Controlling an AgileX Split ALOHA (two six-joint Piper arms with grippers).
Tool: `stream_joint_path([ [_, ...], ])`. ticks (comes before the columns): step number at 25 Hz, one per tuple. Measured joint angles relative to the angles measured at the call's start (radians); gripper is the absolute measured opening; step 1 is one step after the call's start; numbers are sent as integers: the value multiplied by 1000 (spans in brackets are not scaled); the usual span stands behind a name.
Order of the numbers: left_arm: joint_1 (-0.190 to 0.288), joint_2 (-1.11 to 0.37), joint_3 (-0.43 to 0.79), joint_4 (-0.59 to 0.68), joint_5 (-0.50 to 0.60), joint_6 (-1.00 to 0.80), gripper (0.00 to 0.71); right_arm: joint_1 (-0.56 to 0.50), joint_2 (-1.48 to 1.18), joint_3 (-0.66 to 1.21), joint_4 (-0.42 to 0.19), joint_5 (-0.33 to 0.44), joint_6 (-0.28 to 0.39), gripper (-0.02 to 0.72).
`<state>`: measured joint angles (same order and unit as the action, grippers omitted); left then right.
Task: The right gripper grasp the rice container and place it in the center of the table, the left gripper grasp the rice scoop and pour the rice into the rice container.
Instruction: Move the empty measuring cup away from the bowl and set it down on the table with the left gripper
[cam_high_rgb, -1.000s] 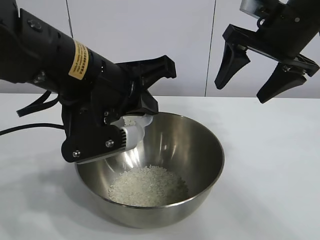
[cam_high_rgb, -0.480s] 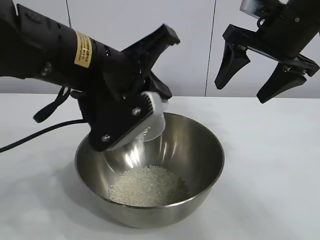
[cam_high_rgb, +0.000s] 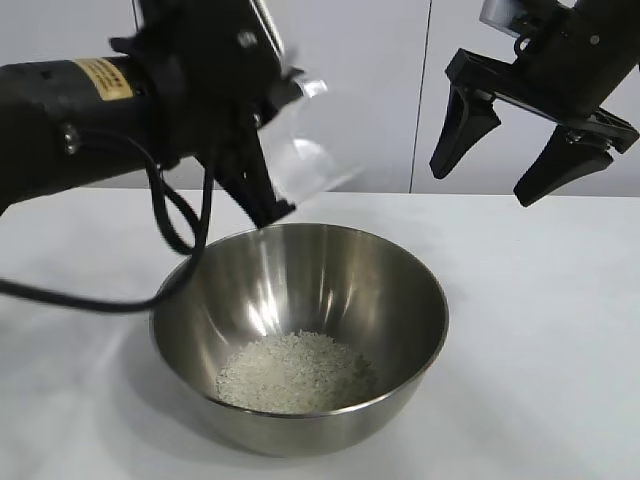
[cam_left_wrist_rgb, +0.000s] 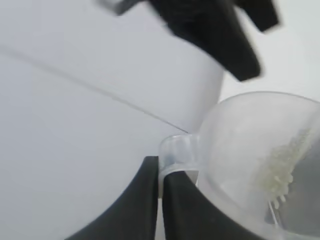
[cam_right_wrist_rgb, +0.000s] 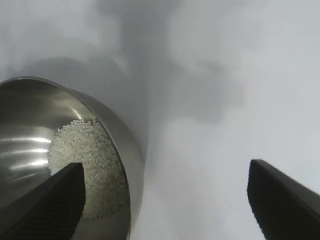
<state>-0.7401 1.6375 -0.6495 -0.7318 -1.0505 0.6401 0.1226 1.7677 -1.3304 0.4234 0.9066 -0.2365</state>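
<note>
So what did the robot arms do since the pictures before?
The left gripper lifted the rice scoop up out of the rice container and rolled it back from its tipped pouring pose, still shut on its handle. A few grains cling inside the scoop. The rice heap, the container and the open right gripper above the table stayed put.
</note>
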Motion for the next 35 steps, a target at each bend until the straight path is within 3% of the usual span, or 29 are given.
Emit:
stream_joint_path([
  [6, 139, -7, 32, -17, 162, -101, 9, 0, 0, 0, 0, 0, 0, 610],
  [9, 226, -7, 82, 144, 164, -249, 9, 0, 0, 0, 0, 0, 0, 610],
  [14, 357, 30, 187, 540, 123, -464, 9, 0, 0, 0, 0, -4, 0, 610],
  [18, 431, 129, 228, 653, 11, -561, 9, 0, 0, 0, 0, -8, 0, 610],
  [22, 441, 229, 231, 706, -75, -575, 9, 0, 0, 0, 0, -12, 0, 610],
  [35, 441, 390, 231, 822, -86, -582, 9, 0, 0, 0, 0, -37, 0, 610],
])
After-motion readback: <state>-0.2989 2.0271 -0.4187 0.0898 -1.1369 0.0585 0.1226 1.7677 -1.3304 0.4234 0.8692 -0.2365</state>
